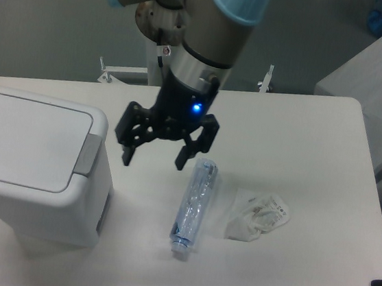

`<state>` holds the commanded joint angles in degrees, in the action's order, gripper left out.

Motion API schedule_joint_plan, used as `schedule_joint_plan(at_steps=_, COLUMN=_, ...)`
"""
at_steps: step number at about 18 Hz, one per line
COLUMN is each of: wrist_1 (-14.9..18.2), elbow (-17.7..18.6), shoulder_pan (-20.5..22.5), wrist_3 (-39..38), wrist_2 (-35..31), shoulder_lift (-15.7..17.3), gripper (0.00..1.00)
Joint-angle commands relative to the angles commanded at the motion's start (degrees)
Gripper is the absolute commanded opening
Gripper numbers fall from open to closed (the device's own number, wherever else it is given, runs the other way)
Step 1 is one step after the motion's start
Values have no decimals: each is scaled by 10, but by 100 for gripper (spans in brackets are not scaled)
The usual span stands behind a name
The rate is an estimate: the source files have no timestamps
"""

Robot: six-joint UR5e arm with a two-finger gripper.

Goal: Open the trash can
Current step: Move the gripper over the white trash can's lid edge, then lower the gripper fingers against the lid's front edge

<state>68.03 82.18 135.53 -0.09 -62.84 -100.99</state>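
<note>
We see large white boxy plastic trash can [34, 159] on table's left, lid shut, grey push tab [89, 154] untouched. Black gripper [156, 158] just right of can, jaws wide apart, empty. Opening not begun.

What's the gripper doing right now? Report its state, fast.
Gripper: open, holding nothing, in the air between the trash can and the plastic bottle.

The trash can [29, 166] is white with a grey push tab [88, 153]. The tool [154, 159] is black, lit by a small blue light. The bottle [193, 205] is clear, bluish. The crumpled wrapper [258, 216] looks white, perhaps printed. The surface [303, 128] is off-white.
</note>
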Motion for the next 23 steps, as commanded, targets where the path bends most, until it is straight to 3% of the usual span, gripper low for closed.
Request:
schedule_joint_plan(at_steps=15, wrist_1=-10, elbow=46, shoulder_pan=-6, wrist_3=32, wrist_2=-4, shoulder_lift=17, gripper=100)
schedule_joint_plan(at_steps=19, wrist_1=-39, elbow=53, shoulder_pan=-8, wrist_3=31, wrist_2=-4, shoulder_lift=14, gripper=100)
schedule_joint_plan(at_steps=23, wrist_1=-43, elbow=57, shoulder_pan=-8, wrist_3=31, wrist_2=-4, shoulder_lift=11, gripper=100)
